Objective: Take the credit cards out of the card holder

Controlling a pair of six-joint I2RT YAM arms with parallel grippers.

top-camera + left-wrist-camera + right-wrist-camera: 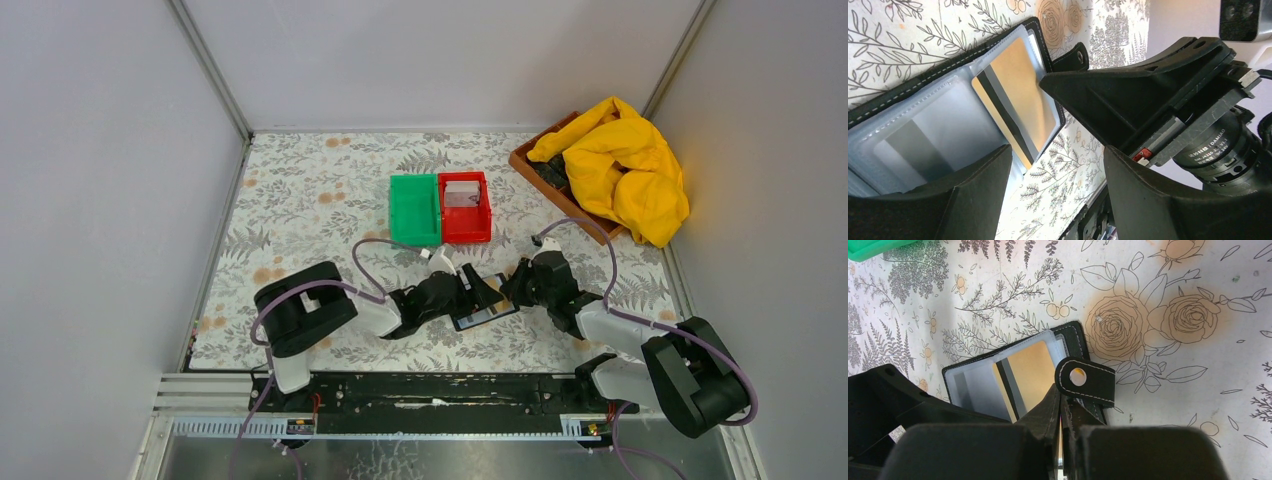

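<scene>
The black bifold card holder (486,314) lies open on the floral worktop (330,190), at 6 o'clock from the red plastic bin (466,225). The left gripper (1058,195) has its fingers spread wide, one over a sleeve. At the holder's 3 o'clock edge the right gripper (1064,412) has narrow fingers, seemingly nipping the golden-brown plastic card (1030,367). It looks like the extraction step, which calls for a straight pull outward.

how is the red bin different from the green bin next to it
The red bin holds a grey-white card; the green bin looks empty. In the top view the red bin stands to the right of the green bin. Both are open rectangular bins of like size, side by side and touching.
</scene>
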